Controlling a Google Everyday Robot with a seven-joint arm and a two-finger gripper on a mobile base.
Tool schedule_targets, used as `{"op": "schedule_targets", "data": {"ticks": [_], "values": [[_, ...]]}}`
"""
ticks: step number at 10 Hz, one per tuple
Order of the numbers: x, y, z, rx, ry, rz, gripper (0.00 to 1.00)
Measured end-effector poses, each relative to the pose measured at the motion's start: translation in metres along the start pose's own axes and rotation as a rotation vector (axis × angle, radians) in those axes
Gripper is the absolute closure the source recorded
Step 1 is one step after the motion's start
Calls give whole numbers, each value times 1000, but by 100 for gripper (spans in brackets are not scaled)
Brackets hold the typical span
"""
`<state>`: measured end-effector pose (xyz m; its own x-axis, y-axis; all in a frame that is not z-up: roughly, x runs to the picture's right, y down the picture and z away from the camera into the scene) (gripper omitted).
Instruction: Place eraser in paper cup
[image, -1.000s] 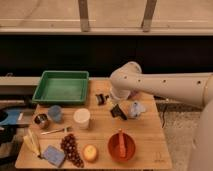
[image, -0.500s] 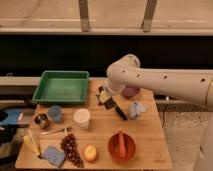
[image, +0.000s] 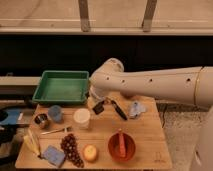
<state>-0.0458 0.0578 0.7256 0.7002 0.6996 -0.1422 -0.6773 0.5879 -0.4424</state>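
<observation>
The eraser (image: 99, 107) is a flat black block at my gripper, just right of and above the paper cup (image: 81, 118). The cup is short, wide and white and stands upright at the table's middle left. My gripper (image: 94, 102) hangs from the white arm that reaches in from the right. It sits right at the eraser's left end, a little above and to the right of the cup. The arm hides most of the gripper. I cannot tell whether the eraser is held or lies on the table.
A long thin black stick (image: 119, 110) and a bluish-white item (image: 137, 108) lie right of the eraser. A green tray (image: 61, 86) is at the back left. A light-blue cup (image: 55, 113) and a metal cup (image: 41, 120) stand left of the paper cup. A red bowl (image: 121, 146), grapes (image: 71, 148) and a blue sponge (image: 53, 155) are at the front.
The arm has swung left, from above the black stick to above the table near the cup. The stick has not moved.
</observation>
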Motion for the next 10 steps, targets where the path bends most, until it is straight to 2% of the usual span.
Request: {"op": "schedule_targets", "data": {"ticks": [2, 5, 8, 10], "values": [[-13, 17, 1, -5, -7, -50, 100], [-38, 37, 10, -33, -6, -126, 100], [-45, 47, 23, -69, 15, -156, 100], [-45, 48, 31, -93, 14, -161, 100]]}}
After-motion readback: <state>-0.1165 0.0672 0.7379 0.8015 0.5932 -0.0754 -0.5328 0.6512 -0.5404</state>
